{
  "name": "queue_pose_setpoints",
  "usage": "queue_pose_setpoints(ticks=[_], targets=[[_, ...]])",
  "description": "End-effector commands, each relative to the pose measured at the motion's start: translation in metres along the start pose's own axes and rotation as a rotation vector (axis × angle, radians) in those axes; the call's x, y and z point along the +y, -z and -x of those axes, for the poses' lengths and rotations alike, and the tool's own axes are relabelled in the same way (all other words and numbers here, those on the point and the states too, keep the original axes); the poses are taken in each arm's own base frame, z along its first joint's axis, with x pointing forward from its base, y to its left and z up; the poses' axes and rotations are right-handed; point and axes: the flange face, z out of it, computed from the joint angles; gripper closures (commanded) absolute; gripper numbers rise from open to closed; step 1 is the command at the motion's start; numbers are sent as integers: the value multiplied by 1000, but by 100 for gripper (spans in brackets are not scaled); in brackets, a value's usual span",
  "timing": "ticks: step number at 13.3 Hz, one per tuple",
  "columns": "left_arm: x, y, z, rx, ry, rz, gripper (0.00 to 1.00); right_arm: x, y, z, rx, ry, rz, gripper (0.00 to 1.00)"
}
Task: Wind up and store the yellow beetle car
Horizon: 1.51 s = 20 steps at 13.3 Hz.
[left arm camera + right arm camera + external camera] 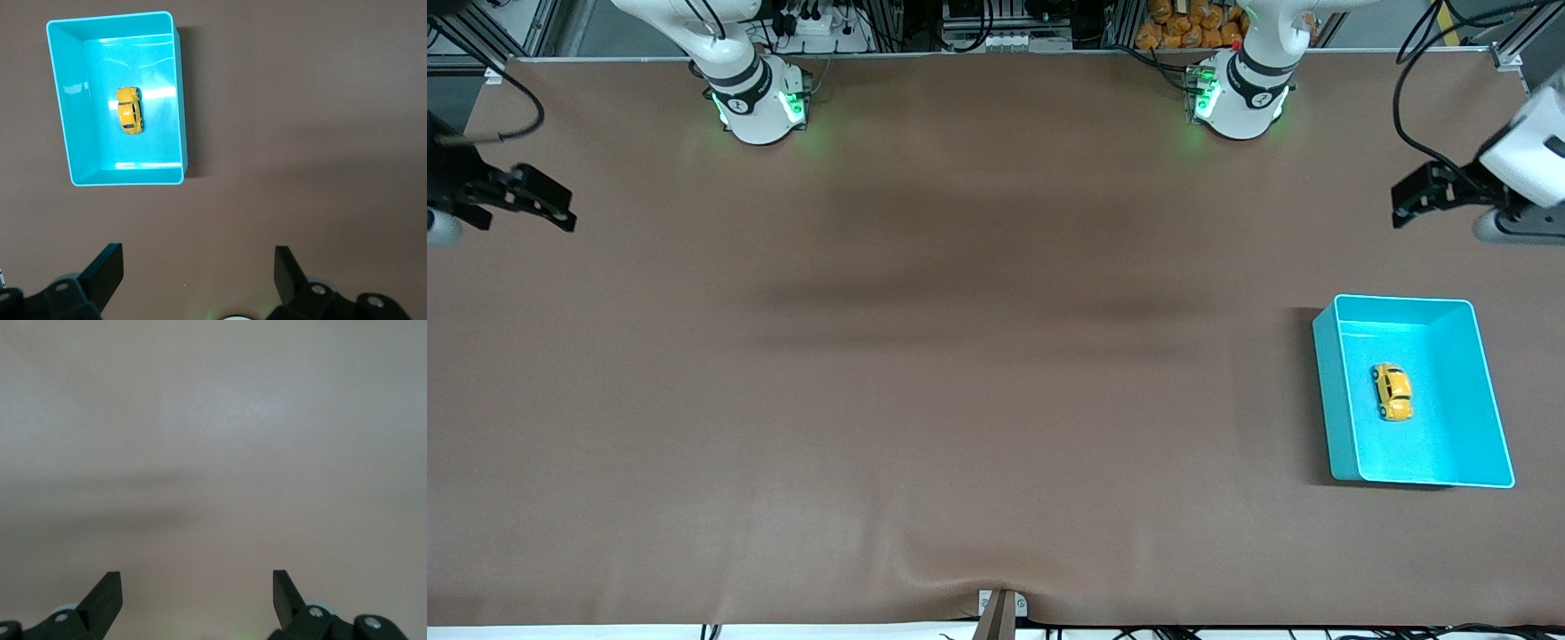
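The yellow beetle car (1392, 391) lies inside the teal bin (1334, 391), near its middle, at the left arm's end of the table. In the left wrist view the car (129, 110) sits in the bin (180, 100). My left gripper (1409, 197) is open and empty, up over the table edge at that end, apart from the bin; its own view shows it (199, 257) with jaws wide apart. My right gripper (551, 204) is open and empty, waiting over the right arm's end of the table; its view shows it (197, 577) over bare mat.
The brown mat (960, 373) covers the table. The two arm bases (760, 102) (1240, 98) stand along the table's edge farthest from the front camera. A small bracket (1000, 609) sits at the edge nearest the camera.
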Motion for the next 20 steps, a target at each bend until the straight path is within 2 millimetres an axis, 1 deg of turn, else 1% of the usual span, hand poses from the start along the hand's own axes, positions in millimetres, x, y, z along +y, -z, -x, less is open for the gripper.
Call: queue_pose_setpoints(ticks=[1, 2, 3, 6, 8, 11, 13, 20], targets=[[3, 16, 8, -20, 11, 53, 0, -2, -5, -4, -5, -41, -22, 0], [1, 16, 9, -29, 17, 63, 0, -2, -8, -6, -6, -43, -23, 0], [3, 15, 11, -43, 12, 65, 0, -3, -15, -12, -12, -41, -24, 0], [-1, 28, 21, -23, 16, 68, 0, -4, -16, -12, -14, -40, -24, 0], [0, 27, 21, -26, 15, 67, 0, -4, -10, -8, -9, -40, -23, 0], [4, 27, 22, -28, 39, 88, 0, -2, 8, 6, 9, -32, -21, 0], [5, 27, 22, -29, 50, 87, 0, -1, 17, 13, 20, -32, -26, 0], [6, 26, 21, -29, 53, 86, 0, 6, 15, 13, 6, -49, -67, 0]])
